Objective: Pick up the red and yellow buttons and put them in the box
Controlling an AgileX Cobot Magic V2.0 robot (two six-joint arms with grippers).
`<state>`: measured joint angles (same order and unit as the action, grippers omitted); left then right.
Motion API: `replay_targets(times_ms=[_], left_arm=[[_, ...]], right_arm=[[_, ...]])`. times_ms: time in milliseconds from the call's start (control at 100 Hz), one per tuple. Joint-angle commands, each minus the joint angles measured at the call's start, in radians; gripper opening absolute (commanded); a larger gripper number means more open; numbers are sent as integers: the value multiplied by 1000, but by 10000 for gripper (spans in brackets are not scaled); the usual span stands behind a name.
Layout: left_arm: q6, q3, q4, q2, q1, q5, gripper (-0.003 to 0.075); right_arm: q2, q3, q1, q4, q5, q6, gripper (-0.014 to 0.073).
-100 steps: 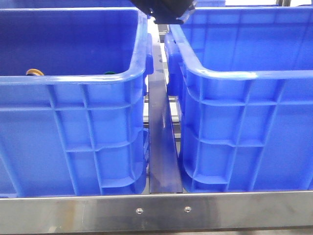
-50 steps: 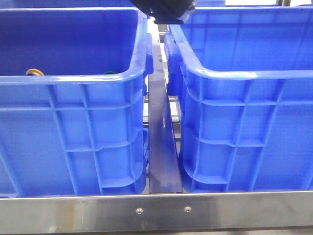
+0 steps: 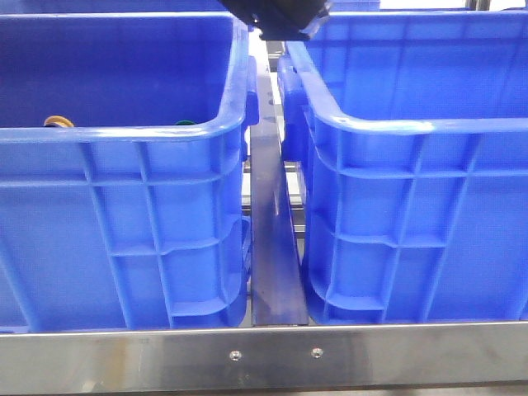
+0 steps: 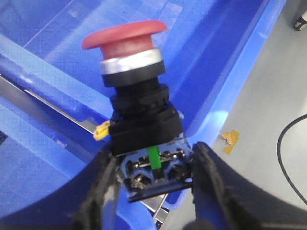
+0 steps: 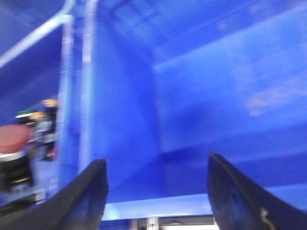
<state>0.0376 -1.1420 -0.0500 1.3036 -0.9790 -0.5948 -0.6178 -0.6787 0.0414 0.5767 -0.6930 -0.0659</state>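
Carrying the red button (image 4: 128, 91) clamped in the left end effector (image 4: 154, 178) above the crates, the robot next needs a release over the box (image 3: 412, 124), while the right end effector (image 5: 156, 189) hangs apart and empty.

Steel rail (image 3: 272, 247), black cable (image 4: 288, 148)

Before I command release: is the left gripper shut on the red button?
Yes. Left gripper fingers clamp the red button's black base.
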Motion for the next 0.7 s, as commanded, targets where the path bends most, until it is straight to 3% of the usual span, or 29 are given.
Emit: replay_targets(times_ms=[0, 150, 320, 480, 690], left_arm=[[3, -29, -2, -27, -6, 65, -19], [3, -29, -2, -27, -6, 65, -19], [3, -29, -2, -27, -6, 65, -19], [3, -29, -2, -27, -6, 65, -19], [3, -29, -2, -27, -6, 65, -19]], right_arm=[[-16, -43, 0, 154, 64, 126, 498], [-81, -53, 0, 455, 28, 414, 498], [-212, -80, 0, 682, -95, 624, 498], [-353, -136, 42, 749, -160, 717, 498], [-471, -205, 185, 749, -110, 736, 498]])
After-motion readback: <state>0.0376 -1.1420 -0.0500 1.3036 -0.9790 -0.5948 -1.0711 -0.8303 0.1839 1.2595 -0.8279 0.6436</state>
